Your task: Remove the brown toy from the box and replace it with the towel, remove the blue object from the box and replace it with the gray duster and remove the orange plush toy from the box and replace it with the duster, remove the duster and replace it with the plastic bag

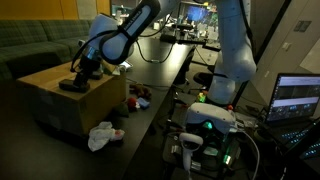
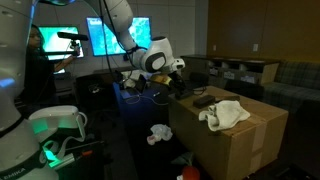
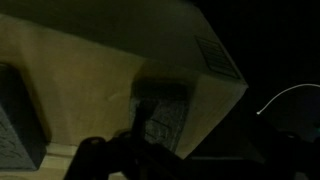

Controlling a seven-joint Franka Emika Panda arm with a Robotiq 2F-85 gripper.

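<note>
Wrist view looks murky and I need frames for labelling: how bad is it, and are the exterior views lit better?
Wrist view: dim and blurred, the box tan but crossed by a dark shadow, lower edge just black shapes. In an exterior view: dark room, monitors glaring blue, yet the towel on the box reads clearly.

the wrist view is dark and blurry. the box runs off the left edge. a gray patch there is cut off too. in an exterior view a small red thing is too tiny to tell.
</note>
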